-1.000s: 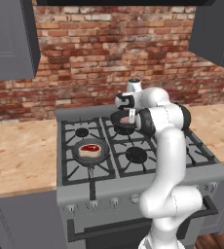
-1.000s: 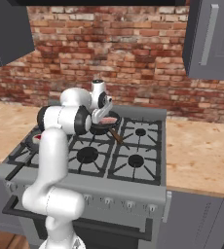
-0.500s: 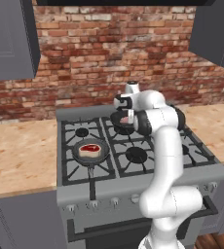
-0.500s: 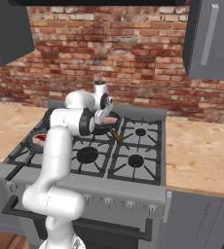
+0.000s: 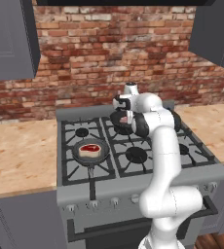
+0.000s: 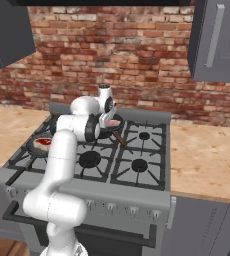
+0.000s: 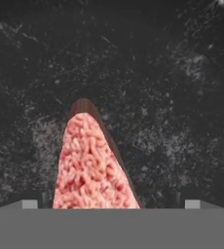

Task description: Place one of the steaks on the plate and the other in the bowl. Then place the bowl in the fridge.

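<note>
A paler pinkish steak [image 7: 92, 165] lies in a dark frying pan [image 6: 108, 132] on the stove's back burner. My gripper [image 7: 111, 203] points down into that pan, open, with its tips on either side of the steak and low over it. From the base views the gripper [image 5: 123, 115] [image 6: 106, 118] hangs right over this pan, and a bit of the steak [image 6: 115, 123] peeks out beside it. The bright red steak [image 5: 89, 149] [image 6: 43, 142] rests in a second frying pan [image 5: 102, 155] on the front left burner. The bowl, the plate and the fridge are out of view.
The grey stove [image 5: 133, 180] stands between two light wooden counters [image 5: 16, 155] [image 6: 207, 155], with a red brick wall behind. Dark cabinets [image 5: 9, 39] [image 6: 219, 40] hang above. The back pan's brown handle [image 6: 120, 139] points toward the stove's middle.
The hand has shifted slightly left and lower over the back pan. The jaws stayed open, and neither steak has moved.
</note>
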Tool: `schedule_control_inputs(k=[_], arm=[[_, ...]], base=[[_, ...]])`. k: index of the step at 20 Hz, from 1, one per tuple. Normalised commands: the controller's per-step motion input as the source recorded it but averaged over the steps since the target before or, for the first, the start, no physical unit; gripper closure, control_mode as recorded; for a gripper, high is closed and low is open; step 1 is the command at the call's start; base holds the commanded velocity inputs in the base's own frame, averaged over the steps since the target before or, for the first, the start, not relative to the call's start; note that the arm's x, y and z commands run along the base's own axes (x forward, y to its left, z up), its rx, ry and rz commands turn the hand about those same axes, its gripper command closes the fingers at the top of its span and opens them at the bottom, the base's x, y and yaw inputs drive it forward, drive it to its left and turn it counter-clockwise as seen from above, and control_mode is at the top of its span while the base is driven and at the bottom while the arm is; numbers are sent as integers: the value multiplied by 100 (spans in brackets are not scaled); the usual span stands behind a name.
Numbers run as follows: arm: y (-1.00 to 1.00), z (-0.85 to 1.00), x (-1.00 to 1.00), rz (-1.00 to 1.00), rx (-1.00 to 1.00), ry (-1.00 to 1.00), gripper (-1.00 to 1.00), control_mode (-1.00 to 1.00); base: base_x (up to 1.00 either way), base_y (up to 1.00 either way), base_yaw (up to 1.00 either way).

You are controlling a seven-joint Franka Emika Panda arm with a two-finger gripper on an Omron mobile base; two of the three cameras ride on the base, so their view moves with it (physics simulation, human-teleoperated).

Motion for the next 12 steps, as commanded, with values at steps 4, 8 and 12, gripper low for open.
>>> schedule_control_inputs(k=[4,8,12], arm=[[-6,-20,14,10,1,0,-100,-100],[0,-17,4,6,3,4,100,-100],[0,-8,0,0,2,3,100,-100]], base=[[0,0,0],[0,0,0],[0,0,0]])
